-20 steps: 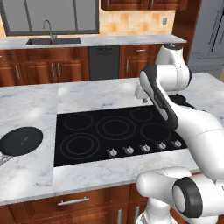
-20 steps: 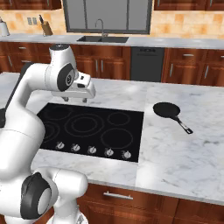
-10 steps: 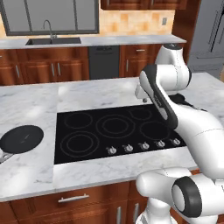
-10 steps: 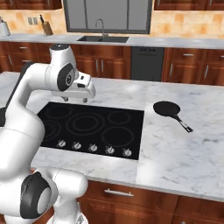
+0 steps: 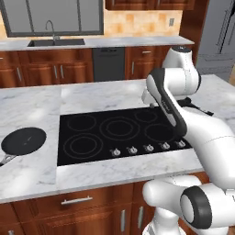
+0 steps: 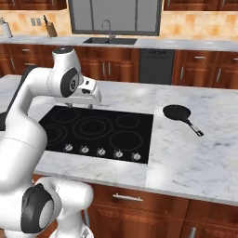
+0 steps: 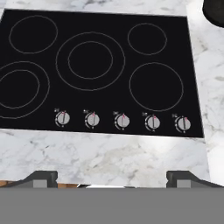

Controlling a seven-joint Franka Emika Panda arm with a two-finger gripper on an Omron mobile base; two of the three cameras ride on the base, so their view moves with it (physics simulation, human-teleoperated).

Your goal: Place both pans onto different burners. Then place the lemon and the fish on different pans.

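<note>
I hold the gripper (image 7: 111, 177) spread wide, empty, above the flat black glass cooktop (image 7: 100, 70).
Silver knobs (image 7: 122, 121) near my fingertips (image 7: 41, 177); round black frying pans sit apart on marble: one left (image 5: 23, 140), one right (image 6: 176, 112).

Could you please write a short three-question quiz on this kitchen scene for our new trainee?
1. True or false: a pan already sits on the cooktop.
2. How many knobs line the cooktop's front edge?
3. The gripper is: A) open and empty, B) shut on a pan, C) shut on a knob.

Key: 1 false, both pans rest on the marble counter. 2 five. 3 A.
</note>
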